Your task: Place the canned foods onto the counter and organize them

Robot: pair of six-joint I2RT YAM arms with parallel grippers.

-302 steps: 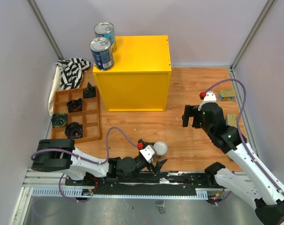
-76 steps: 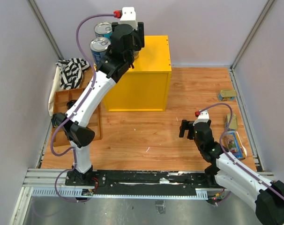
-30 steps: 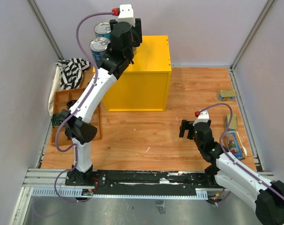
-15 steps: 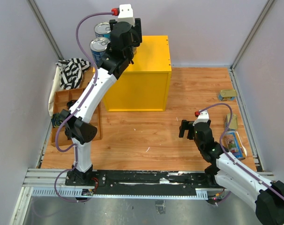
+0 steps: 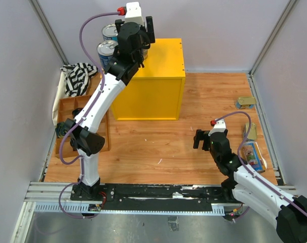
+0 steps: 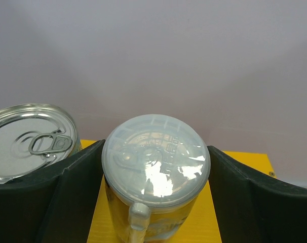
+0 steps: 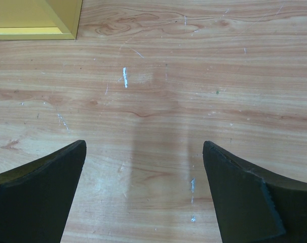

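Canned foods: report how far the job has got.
Done: two blue-labelled cans stand on the yellow counter. In hand: the left gripper has its jaws either side of a white-lidded can standing on the counter; gripped or released, I cannot tell. Left: a second slim can and two gold tins are on the table right of the right gripper, open and empty.

Wood-grain table [image 5: 204, 96], scuffed. Yellow counter [image 5: 143, 98] sits upper centre. Brown compartment tray [image 5: 75, 98] at left, just beside the counter; striped cloth [image 5: 77, 76] above it in the upper-left corner. Right edge: gold tin [image 5: 245, 103], second gold tin [image 5: 251, 130] below, then yellow-blue can [image 5: 254, 154] on its side.
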